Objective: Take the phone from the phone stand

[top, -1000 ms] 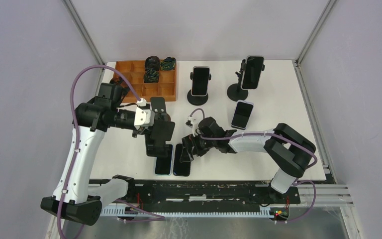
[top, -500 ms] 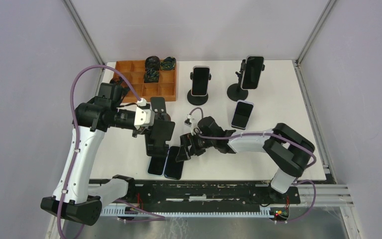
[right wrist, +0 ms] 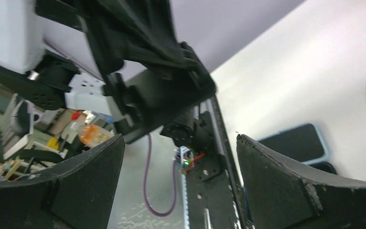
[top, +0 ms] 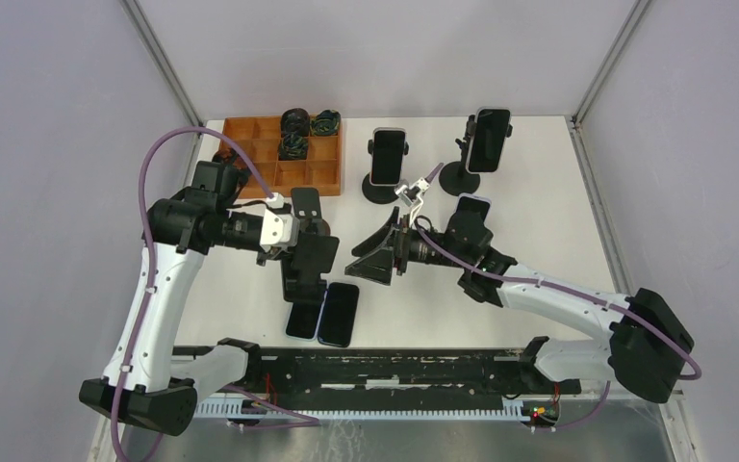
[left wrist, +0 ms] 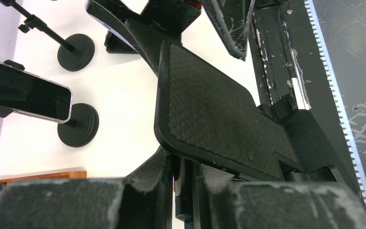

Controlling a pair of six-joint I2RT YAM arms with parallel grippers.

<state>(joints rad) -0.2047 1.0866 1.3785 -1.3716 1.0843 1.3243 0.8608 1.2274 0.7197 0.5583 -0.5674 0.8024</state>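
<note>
Shows left tool (left wrist: 183, 198) clamped on phone stand (left wrist: 209, 119), cradle bare; right tool (top: 366, 258) spread wide, holding nothing, above desk (top: 539, 192); phone (top: 339, 314) flat near front edge, beside second phone (top: 304, 320).

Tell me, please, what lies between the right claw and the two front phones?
Only bare table, in the top view, separates the open right claw from the two flat phones.

No text, label, brand, number or sign can be read in any view; the dark screen of the phone (top: 340, 314) and the phone stand (top: 313, 252) are shown unmarked.
</note>
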